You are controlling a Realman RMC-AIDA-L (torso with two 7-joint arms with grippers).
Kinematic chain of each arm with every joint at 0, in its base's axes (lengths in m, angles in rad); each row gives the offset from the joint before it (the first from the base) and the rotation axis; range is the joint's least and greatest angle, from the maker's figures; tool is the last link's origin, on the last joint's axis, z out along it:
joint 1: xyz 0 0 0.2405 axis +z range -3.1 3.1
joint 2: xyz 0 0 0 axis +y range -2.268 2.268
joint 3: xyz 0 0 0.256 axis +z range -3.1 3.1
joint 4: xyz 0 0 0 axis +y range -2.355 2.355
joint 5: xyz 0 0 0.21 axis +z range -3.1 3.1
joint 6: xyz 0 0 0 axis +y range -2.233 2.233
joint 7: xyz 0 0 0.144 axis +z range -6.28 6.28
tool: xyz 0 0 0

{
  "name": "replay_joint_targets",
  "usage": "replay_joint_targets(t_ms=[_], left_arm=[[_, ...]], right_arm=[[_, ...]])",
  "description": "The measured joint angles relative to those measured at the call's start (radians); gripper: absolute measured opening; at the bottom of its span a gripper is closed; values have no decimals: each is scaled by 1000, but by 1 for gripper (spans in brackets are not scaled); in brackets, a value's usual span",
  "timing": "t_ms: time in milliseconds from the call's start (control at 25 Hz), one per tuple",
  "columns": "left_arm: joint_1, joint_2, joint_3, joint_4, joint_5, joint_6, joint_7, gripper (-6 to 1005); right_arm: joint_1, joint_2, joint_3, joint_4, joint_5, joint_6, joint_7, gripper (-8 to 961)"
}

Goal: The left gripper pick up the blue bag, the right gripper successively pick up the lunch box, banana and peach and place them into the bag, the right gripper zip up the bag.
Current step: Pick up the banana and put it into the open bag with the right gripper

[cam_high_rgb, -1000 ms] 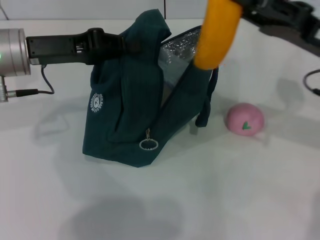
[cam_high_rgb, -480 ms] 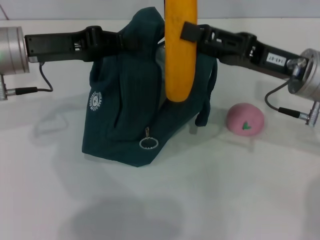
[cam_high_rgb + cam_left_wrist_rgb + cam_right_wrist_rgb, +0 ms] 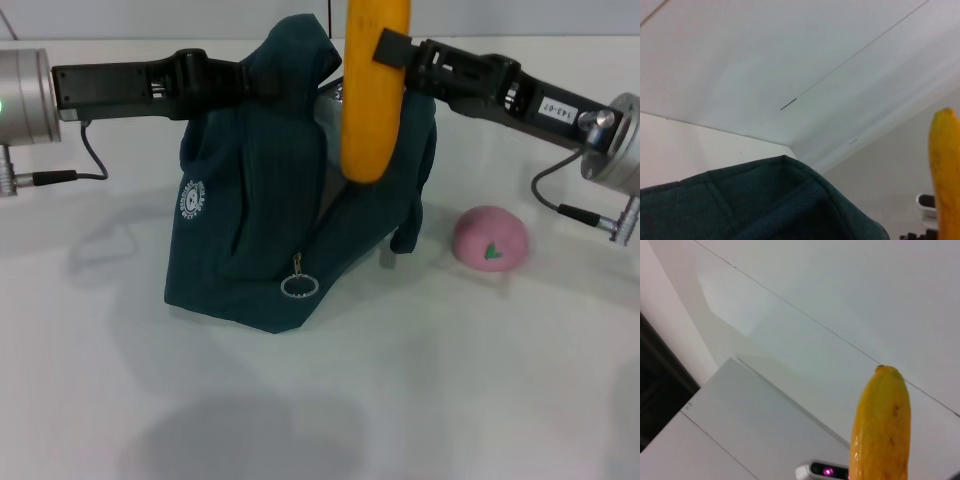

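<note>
Upper centre of frame: long yellow-orange banana (image 3: 375,95) hangs upright, clamped in right tool (image 3: 385,50), above the mouth of the dark teal fabric bag (image 3: 270,210).
Left tool (image 3: 262,82): pinching the bag's top edge, holding it up.
Pink round peach (image 3: 489,238): on white surface (image 3: 450,380), right of bag.
Advice: centre the tip over the opening, lower straight, then release.

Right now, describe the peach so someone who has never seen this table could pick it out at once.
Start at the blue bag, the big dark shape standing mid-table with the left gripper holding its top. On the robot's right of the bag, alone on the white table, lies the peach. It is the only small round pink thing, with a tiny green mark, unlike the long yellow banana the right gripper holds overhead.
</note>
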Motion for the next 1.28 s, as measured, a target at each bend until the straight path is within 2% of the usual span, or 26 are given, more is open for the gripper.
replay_joint_targets(t_ms=[240, 600, 1280], left_arm=[[-2, -2, 2, 0, 0, 0, 1, 34], [-2, -4, 1, 0, 0, 0, 4, 34], [-4, -5, 3, 0, 0, 0, 4, 34]], right_arm=[[23, 0, -7, 10, 15, 4, -22, 457], [26, 0, -62, 55, 4, 93, -80, 464], [38, 0, -64, 64, 8, 154, -124, 477]])
